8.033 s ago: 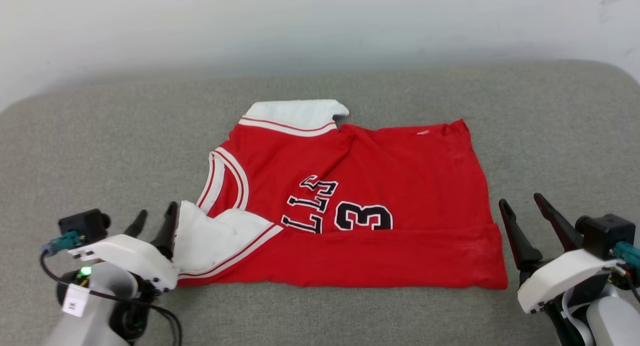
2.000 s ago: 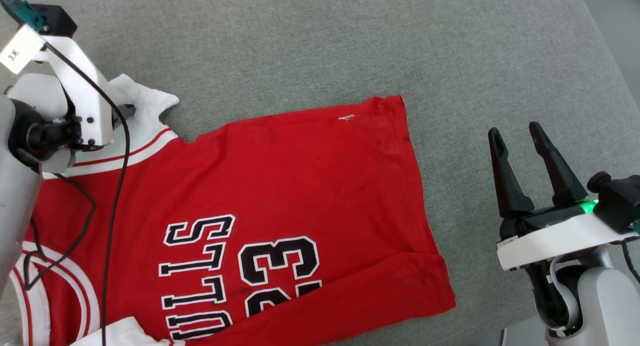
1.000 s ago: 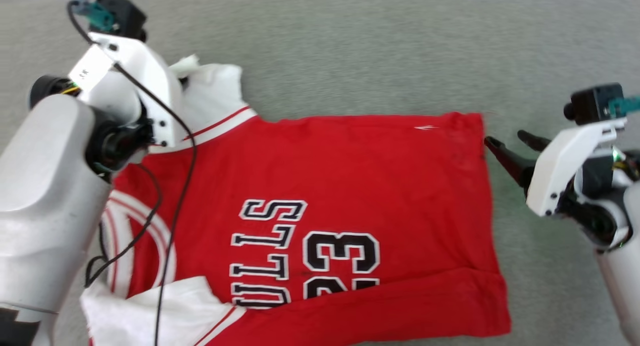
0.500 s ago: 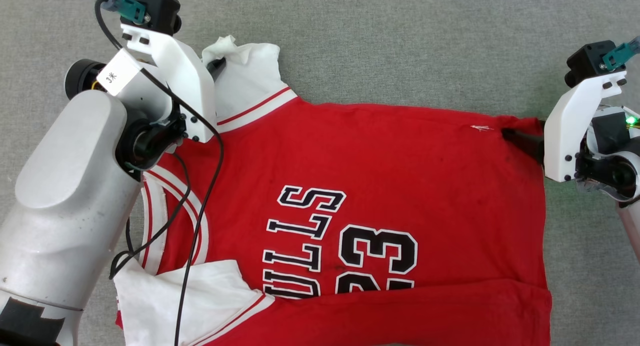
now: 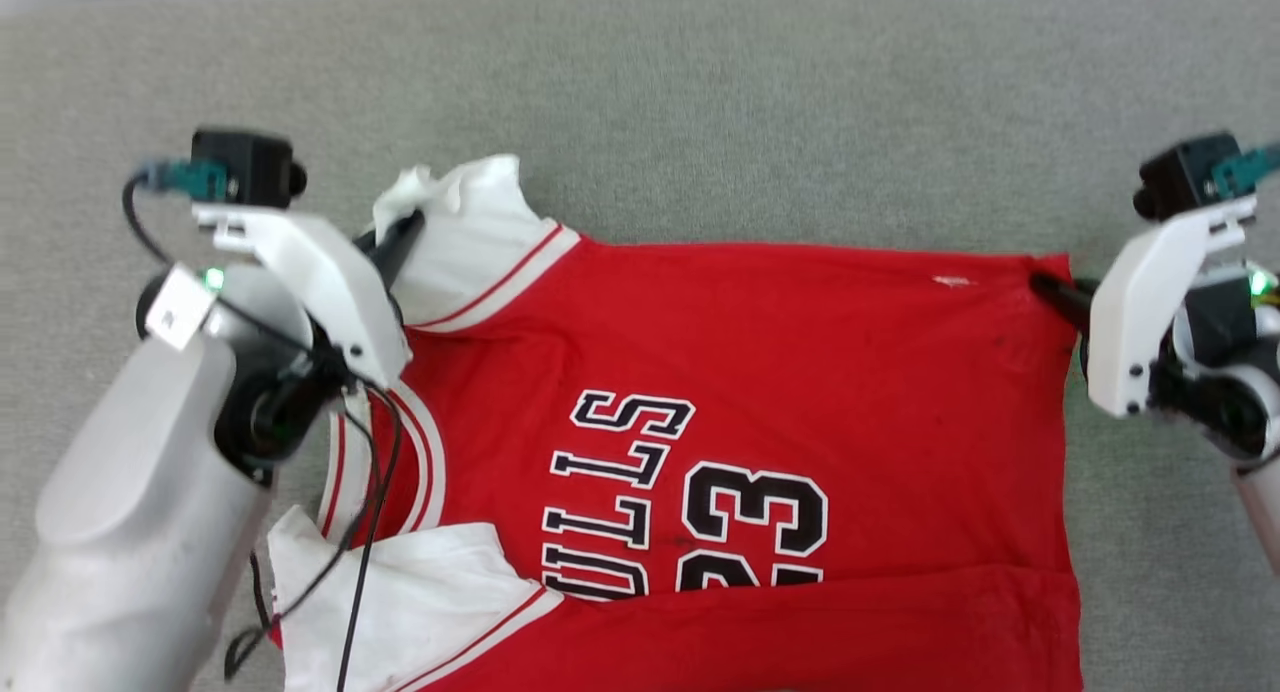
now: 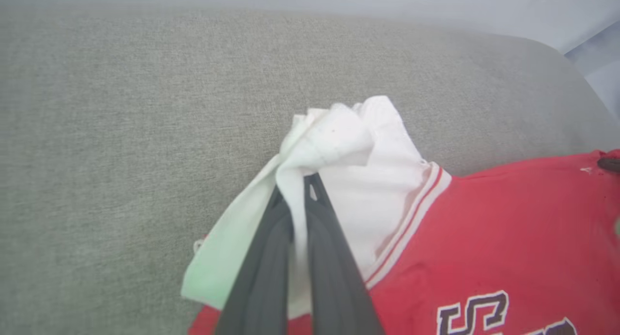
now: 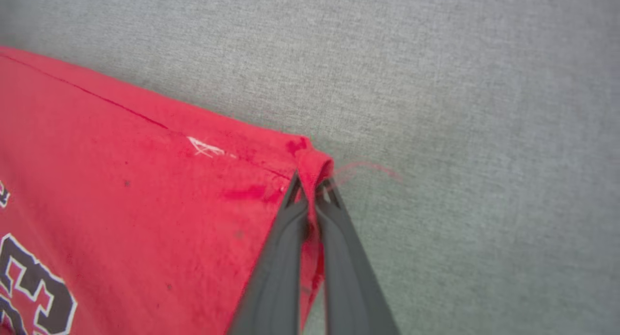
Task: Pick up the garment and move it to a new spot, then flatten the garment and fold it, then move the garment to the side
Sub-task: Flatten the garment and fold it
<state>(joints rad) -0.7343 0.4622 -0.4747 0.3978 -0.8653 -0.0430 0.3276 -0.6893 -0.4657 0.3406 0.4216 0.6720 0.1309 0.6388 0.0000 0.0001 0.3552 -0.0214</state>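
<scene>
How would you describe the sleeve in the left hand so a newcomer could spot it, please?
On the grey cushioned surface lies a red garment. At its far edge, a white sleeve with red-striped trim is bunched, pinched in the left hand. The other white sleeve lies loose at the near edge, ungripped.

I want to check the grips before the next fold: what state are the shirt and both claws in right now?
garment: spread front-up on the grey surface, near edge folded over.
left claw: shut on the garment's bunched white sleeve.
right claw: shut on the garment's red hem corner.
near sleeve: rumpled, free of both claws.
</scene>
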